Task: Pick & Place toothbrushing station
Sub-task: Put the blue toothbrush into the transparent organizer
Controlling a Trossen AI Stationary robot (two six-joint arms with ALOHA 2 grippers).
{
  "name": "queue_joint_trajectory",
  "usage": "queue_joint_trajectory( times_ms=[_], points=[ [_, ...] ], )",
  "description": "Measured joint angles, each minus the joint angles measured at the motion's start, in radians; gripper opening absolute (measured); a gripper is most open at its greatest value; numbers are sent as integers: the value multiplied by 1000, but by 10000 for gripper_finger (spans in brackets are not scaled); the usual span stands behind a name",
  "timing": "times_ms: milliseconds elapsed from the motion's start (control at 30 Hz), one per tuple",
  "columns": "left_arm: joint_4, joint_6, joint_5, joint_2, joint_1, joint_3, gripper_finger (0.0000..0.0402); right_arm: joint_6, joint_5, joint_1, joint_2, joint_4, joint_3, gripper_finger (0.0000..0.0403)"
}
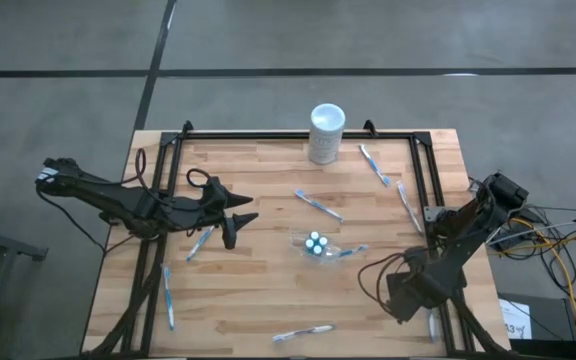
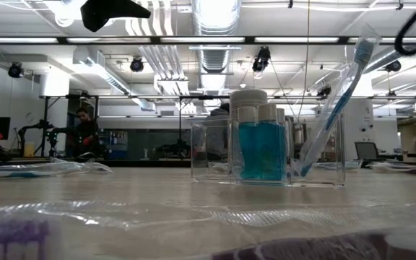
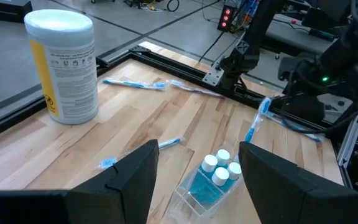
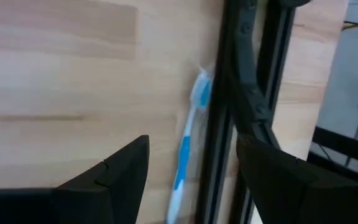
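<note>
**Status: Station Partly Loaded, Loose Brushes Remaining**

Completed, as judged from the layout: the clear cup (image 1: 315, 245) sits near the centre of the high view and already holds four teal-and-white bottles (image 3: 219, 169). In the low view one toothbrush (image 2: 336, 101) stands tilted inside the cup.

Outstanding: several toothbrushes lie loose on the table (image 1: 268, 300). In the high view they appear as follows:
- two at upper right (image 1: 374, 164)
- one just above the cup (image 1: 317, 204)
- one beside the left gripper (image 1: 201, 241)
- one at lower left (image 1: 168, 297)
- one at bottom centre (image 1: 304, 332)

The right wrist view shows a further brush (image 4: 187, 144) against the black frame rail (image 4: 229, 112).

The left gripper (image 1: 236, 224) hovers left of the cup, jaws spread and empty. The right gripper (image 1: 408, 298) sits at lower right, jaws spread and empty. The white cylinder (image 1: 326, 133) stands at top centre, well apart from the cup.

Assessment: task is at an early-to-middle stage.
</note>
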Motion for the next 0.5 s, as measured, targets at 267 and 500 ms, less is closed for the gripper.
queue_joint_trajectory(
  times_ms=[267,500],
  points=[
    [0,0,0,0,0,0,230,15,-54,10,-2,227,-154,237],
    [0,0,0,0,0,0,230,14,-122,16,-2,308,-252,237]
  ],
)
